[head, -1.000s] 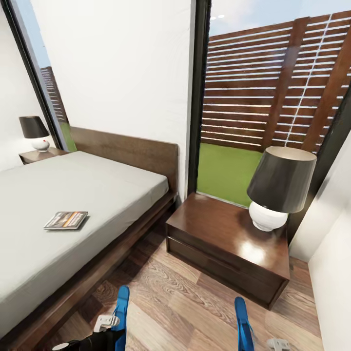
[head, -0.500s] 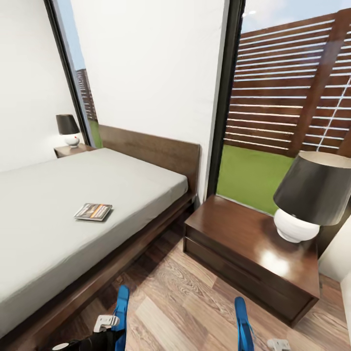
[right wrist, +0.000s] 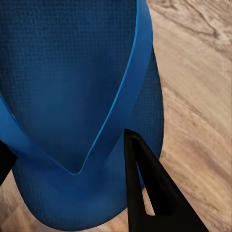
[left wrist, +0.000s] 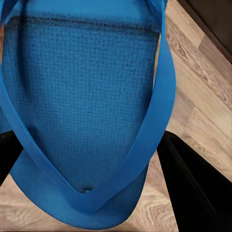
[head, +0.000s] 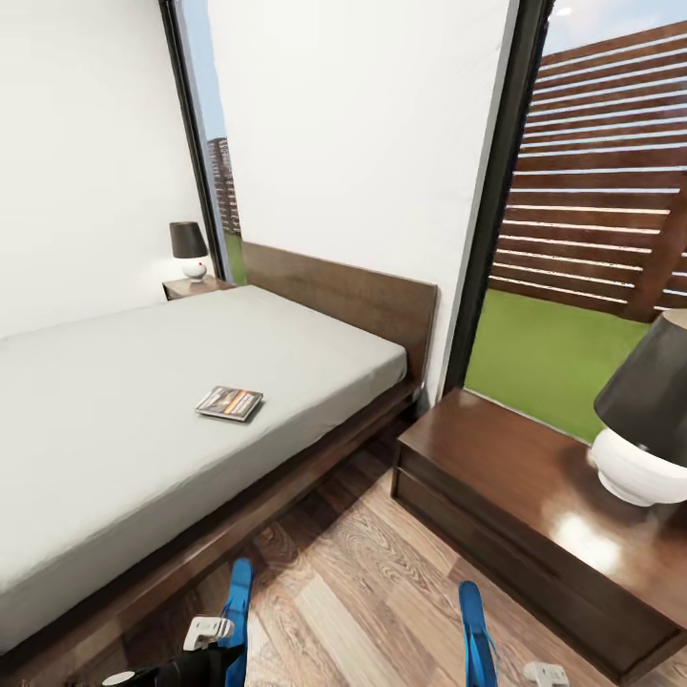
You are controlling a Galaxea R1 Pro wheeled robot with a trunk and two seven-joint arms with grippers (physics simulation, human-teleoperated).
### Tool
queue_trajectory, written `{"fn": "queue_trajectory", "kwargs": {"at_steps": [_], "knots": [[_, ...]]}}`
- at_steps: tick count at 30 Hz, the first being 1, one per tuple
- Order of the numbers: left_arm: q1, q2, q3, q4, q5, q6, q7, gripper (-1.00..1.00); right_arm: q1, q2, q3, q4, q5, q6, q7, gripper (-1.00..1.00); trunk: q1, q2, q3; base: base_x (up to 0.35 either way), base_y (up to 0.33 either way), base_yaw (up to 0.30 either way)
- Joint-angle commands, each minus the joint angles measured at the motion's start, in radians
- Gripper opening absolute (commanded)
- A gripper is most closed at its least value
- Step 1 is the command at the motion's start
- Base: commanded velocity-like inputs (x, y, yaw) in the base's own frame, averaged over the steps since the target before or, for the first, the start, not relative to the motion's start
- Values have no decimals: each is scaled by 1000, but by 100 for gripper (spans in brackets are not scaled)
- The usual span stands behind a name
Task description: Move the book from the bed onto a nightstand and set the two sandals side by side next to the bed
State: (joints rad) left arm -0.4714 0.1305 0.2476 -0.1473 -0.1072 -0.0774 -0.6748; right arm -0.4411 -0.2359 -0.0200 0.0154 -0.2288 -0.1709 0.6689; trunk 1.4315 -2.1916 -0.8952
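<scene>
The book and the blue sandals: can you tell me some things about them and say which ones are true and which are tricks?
1. The book lies flat on the bed's grey mattress. True.
2. The book sits on the near nightstand. False: that nightstand's top carries a lamp, no book.
3. The left gripper is shut on a blue sandal. True.
4. The right gripper holds nothing. False: it is shut on the other sandal.
5. A second lamp stands on the far nightstand past the bed. True.
</scene>
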Motion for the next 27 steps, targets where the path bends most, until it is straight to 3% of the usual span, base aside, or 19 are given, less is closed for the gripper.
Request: {"fn": "queue_trajectory", "kwargs": {"at_steps": [1, 27], "knots": [[-1, 0, 7, 1, -11, -8, -2, -100, -1, 0, -3, 1, -4, -1, 5, -100, 0, 0, -1, 0, 0, 283], [-1, 0, 9, 1, -10, -8, -2, -100, -1, 2, -3, 1, -3, -1, 3, -100, 0, 0, -1, 0, 0, 286]]}}
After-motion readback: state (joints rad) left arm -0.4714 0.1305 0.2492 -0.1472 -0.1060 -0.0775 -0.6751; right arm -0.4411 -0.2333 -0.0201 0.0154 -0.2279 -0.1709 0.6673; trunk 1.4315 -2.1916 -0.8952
